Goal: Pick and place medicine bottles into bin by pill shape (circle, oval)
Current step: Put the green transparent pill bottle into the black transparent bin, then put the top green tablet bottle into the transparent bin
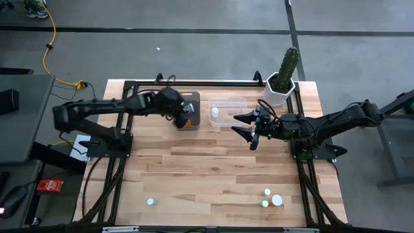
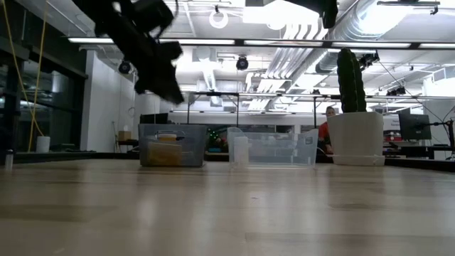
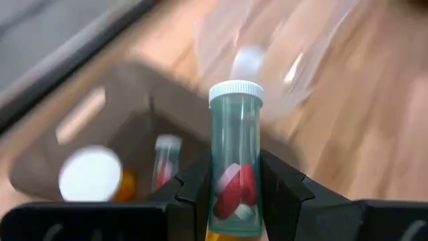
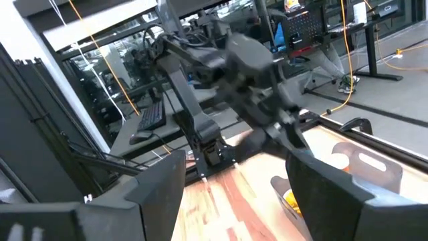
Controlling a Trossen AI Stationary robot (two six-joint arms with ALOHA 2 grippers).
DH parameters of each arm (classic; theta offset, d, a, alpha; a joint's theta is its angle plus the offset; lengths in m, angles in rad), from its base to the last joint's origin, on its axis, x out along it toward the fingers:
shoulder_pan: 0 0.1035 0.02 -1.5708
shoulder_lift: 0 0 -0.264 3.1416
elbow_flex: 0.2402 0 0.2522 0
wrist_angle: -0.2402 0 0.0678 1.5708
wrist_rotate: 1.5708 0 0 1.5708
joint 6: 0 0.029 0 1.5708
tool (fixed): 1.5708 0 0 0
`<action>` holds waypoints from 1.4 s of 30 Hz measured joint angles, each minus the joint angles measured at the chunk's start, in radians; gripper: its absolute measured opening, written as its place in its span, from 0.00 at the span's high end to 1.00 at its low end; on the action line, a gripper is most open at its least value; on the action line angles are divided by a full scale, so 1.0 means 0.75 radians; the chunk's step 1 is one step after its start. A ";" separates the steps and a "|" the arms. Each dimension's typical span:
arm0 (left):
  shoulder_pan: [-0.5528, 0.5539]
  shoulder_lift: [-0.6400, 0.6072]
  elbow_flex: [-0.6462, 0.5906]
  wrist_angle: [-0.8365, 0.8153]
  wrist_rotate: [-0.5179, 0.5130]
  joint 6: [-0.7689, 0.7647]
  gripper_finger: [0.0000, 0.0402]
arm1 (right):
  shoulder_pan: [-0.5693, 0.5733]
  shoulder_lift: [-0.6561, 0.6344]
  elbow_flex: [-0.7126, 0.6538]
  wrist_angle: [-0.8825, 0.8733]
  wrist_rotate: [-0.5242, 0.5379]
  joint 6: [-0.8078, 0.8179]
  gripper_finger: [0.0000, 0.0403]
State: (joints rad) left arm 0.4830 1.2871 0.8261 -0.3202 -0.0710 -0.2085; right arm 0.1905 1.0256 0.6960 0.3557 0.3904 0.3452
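My left gripper (image 1: 185,115) hangs over the dark grey bin (image 1: 191,98), shut on a clear medicine bottle (image 3: 235,120) with a white cap and red and white pills inside. Two more capped bottles lie in that bin, one amber (image 3: 90,175) and one clear (image 3: 166,155). A clear bin (image 1: 236,103) beside it holds one white-capped bottle (image 1: 214,112). My right gripper (image 1: 250,127) is open and empty just right of the clear bin, above the table. Several small bottles stand near the table's front edge, one at the left (image 1: 150,201) and three at the right (image 1: 272,199). My left gripper pinches the bottle's lower body (image 3: 234,197) between its two fingers (image 3: 195,187). The bottle lies along the fingers, its capped end (image 3: 236,92) sticking out past the fingertips. It is lifted clear, above the grey bin's near wall.
A white pot with a green cactus (image 1: 282,81) stands at the far right corner, close behind my right arm. The two bins sit side by side at the far middle of the table (image 1: 194,162). A black frame runs along the table's edges.
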 joint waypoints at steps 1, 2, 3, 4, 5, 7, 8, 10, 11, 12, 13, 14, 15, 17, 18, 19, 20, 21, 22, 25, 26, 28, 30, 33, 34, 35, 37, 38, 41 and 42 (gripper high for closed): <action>0.009 0.043 0.000 -0.009 0.000 0.003 0.78 | 0.000 0.000 0.000 0.000 0.000 0.015 0.38; 0.015 0.080 0.000 -0.007 -0.001 0.002 0.78 | 0.000 0.000 0.000 0.000 0.001 0.024 0.38; 0.022 0.117 0.000 -0.002 -0.001 0.002 0.78 | 0.000 0.001 0.000 0.000 0.000 0.029 0.38; 0.026 0.151 0.000 0.005 -0.002 0.002 0.78 | 0.000 0.001 0.000 0.000 0.001 0.028 0.38; 0.030 0.181 0.000 0.014 -0.002 0.002 0.78 | 0.000 0.001 0.000 0.000 0.001 0.028 0.38; 0.035 0.236 0.000 0.026 -0.002 0.003 0.78 | 0.000 0.001 0.000 0.000 0.000 0.028 0.38; 0.037 0.263 0.000 0.034 -0.002 0.003 0.78 | 0.000 0.001 0.000 0.000 0.000 0.028 0.38; 0.036 0.306 0.000 0.035 -0.005 0.003 0.78 | 0.000 0.001 0.000 0.000 0.000 0.028 0.38; 0.036 0.328 0.000 0.043 -0.013 0.003 0.78 | 0.000 0.001 0.000 0.000 0.000 0.028 0.38; 0.036 0.347 0.001 0.044 -0.023 0.003 0.78 | 0.000 0.001 0.000 0.000 0.000 0.028 0.38; 0.036 0.366 0.001 0.040 -0.030 0.003 0.78 | 0.000 0.001 0.000 0.000 0.000 0.028 0.38; 0.036 0.380 0.001 0.038 -0.032 0.003 0.78 | 0.000 0.001 0.000 0.000 0.001 0.028 0.38; 0.036 0.390 0.001 0.041 -0.035 0.003 0.78 | 0.000 0.001 0.000 0.000 0.000 0.028 0.38; 0.036 0.407 0.001 0.041 -0.045 0.003 0.77 | 0.000 0.001 0.000 0.000 0.000 0.028 0.38; 0.036 0.409 0.001 0.036 -0.053 0.003 0.77 | 0.000 0.001 0.000 0.000 0.001 0.028 0.38; 0.036 0.410 0.001 0.038 -0.065 0.006 0.76 | 0.000 0.001 0.000 0.000 0.000 0.028 0.38; 0.036 0.410 0.001 0.043 -0.077 0.013 0.75 | 0.000 0.001 0.000 0.000 0.001 0.028 0.38; 0.036 0.410 0.001 0.042 -0.090 0.019 0.74 | 0.000 0.001 0.000 0.000 0.000 0.028 0.38; 0.036 0.410 0.001 0.040 -0.099 0.028 0.73 | 0.000 0.001 0.000 0.000 0.001 0.028 0.38; 0.037 0.411 0.001 0.041 -0.104 0.049 0.69 | 0.000 0.001 0.000 0.000 0.000 0.028 0.38; 0.038 0.411 0.001 0.041 -0.107 0.049 0.67 | 0.000 0.001 0.000 0.000 0.000 0.028 0.38; 0.038 0.411 0.001 0.041 -0.121 0.048 0.64 | 0.000 0.001 0.000 0.000 0.000 0.028 0.38; 0.038 0.410 0.001 0.040 -0.128 0.034 0.61 | 0.000 0.001 0.000 0.000 0.000 0.028 0.38; 0.040 0.378 0.001 0.024 -0.127 -0.021 0.56 | 0.000 0.001 0.000 0.000 0.000 0.028 0.38; 0.040 0.354 0.001 0.022 -0.118 -0.028 0.54 | 0.000 0.001 0.000 0.000 0.000 0.028 0.38; 0.040 0.326 0.001 0.016 -0.098 -0.029 0.53 | 0.000 0.001 0.000 0.000 0.000 0.028 0.38; 0.040 0.256 0.001 0.004 -0.049 -0.026 0.51 | 0.000 0.001 0.000 0.000 0.001 0.028 0.38; 0.040 0.213 0.001 0.004 -0.015 -0.024 0.51 | 0.000 0.001 0.000 0.000 0.000 0.024 0.38; 0.032 0.058 0.001 0.029 0.060 -0.100 0.50 | 0.000 0.001 0.000 0.000 -0.002 0.023 0.38; 0.021 0.000 0.001 0.048 0.076 -0.137 0.51 | 0.000 0.001 0.001 0.000 -0.006 0.022 0.38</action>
State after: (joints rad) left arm 0.4990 1.2871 0.8265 -0.2840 -0.0142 -0.3115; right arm 0.1902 1.0264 0.6964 0.3557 0.3862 0.3620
